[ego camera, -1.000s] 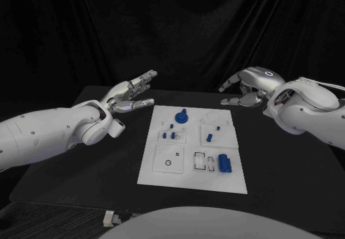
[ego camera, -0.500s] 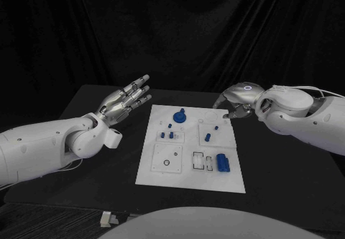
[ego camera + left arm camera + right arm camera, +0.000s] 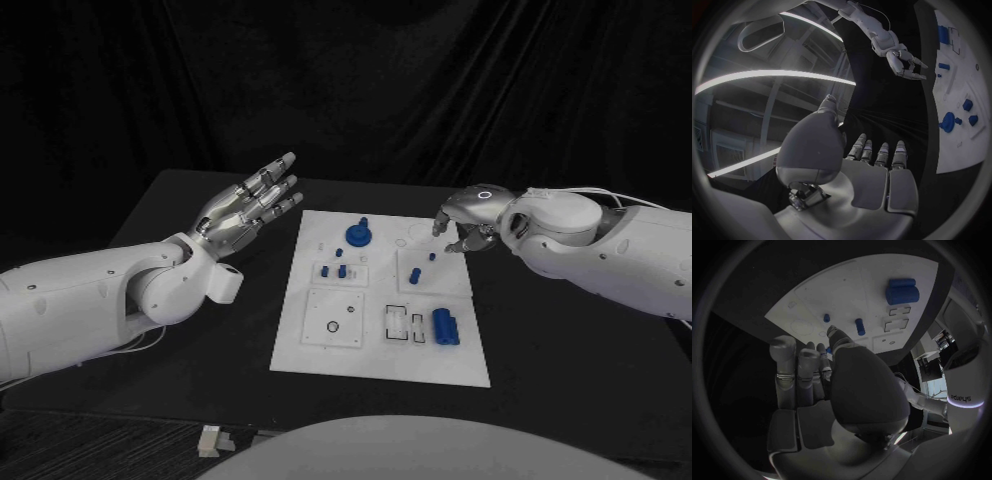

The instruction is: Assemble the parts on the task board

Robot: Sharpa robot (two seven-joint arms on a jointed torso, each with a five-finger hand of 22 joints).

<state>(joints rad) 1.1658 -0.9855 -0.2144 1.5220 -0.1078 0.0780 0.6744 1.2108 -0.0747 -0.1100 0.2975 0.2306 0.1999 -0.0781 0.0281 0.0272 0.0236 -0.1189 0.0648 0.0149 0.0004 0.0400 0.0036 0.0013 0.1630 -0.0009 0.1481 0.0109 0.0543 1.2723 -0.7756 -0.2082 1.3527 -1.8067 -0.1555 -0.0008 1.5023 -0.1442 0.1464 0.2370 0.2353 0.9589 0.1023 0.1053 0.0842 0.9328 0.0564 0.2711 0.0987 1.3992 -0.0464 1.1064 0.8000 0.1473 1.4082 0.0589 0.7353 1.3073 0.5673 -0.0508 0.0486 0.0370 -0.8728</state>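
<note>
White and flat, the task board (image 3: 378,345) is seen in the head view lying in the middle of the black table (image 3: 577,350), with blue parts on it: a round part with a peg (image 3: 356,236) near its far end, small pegs (image 3: 335,271) in its middle, and a larger blue cylinder (image 3: 446,326) towards its near right side. The left hand (image 3: 248,205) is held up off the table, left of the board's far end and apart from it, fingers spread and straight, nothing in it. The right hand (image 3: 469,222) is held at the board's far right corner, fingers curled downward; the fingertips are held clear above the board, and no part is seen in them.

From the left wrist view, the left hand (image 3: 861,170) is shown with fingers extended side by side and empty. The task board (image 3: 957,95) is cut off by the circle's rim, with the round part (image 3: 947,122) visible on it. The right hand (image 3: 903,62) is seen beyond, fingers bent over dark table beside the board.

From the right wrist view, the right hand (image 3: 826,385) covers part of the task board (image 3: 861,295); its fingers reach to the board's edge. The larger blue cylinder (image 3: 900,290) and two small pegs (image 3: 859,326) lie beyond the fingertips, untouched.
</note>
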